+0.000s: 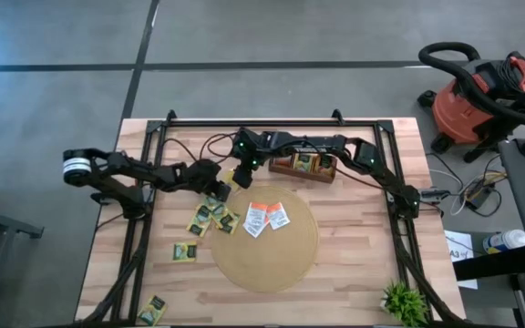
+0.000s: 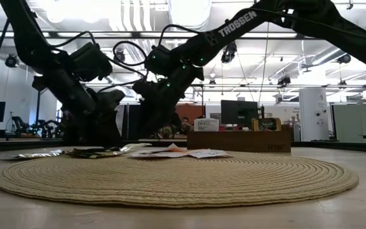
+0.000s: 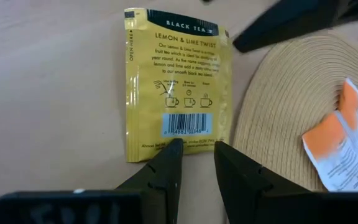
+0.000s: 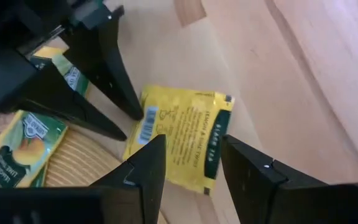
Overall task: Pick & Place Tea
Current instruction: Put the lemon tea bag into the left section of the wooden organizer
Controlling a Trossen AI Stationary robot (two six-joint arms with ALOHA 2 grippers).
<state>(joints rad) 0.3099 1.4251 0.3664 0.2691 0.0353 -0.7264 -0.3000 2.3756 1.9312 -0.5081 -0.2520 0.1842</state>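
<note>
A yellow square paper tea sachet with a dark green band and a barcode (image 3: 178,84) is seen lying flat on the pale wooden table (image 1: 354,273), just beside the far-left edge of the large round tan woven mat (image 1: 272,264). Both grippers are gathered over it.

The left gripper (image 3: 194,152) is held low at the barcode end of this sachet. Its two dark fingers (image 3: 166,168) are parted by a narrow gap, and nothing is seen between them. In the right wrist view the same sachet (image 4: 182,134) is shown with the left arm's fingertips planted at its barcode end.

The right gripper (image 4: 191,162) is positioned above the sachet's other end, its fingers (image 4: 145,171) set moderately apart. Nothing is gripped by it.

Further yellow and dark green sachets (image 1: 210,219) are scattered on the table at the mat's left edge, with one (image 1: 184,252) nearer and another (image 1: 152,310) at the near-left corner of the table. Two orange and white sachets (image 1: 267,217) are laid on the far part of the mat.

A long brown wooden compartment box (image 1: 303,167), with sachets standing inside, is placed beyond the mat. A small green plant (image 1: 404,302) is set at the near-right corner. A red and black shop vacuum (image 1: 481,91) is seen on the floor to the far right.
</note>
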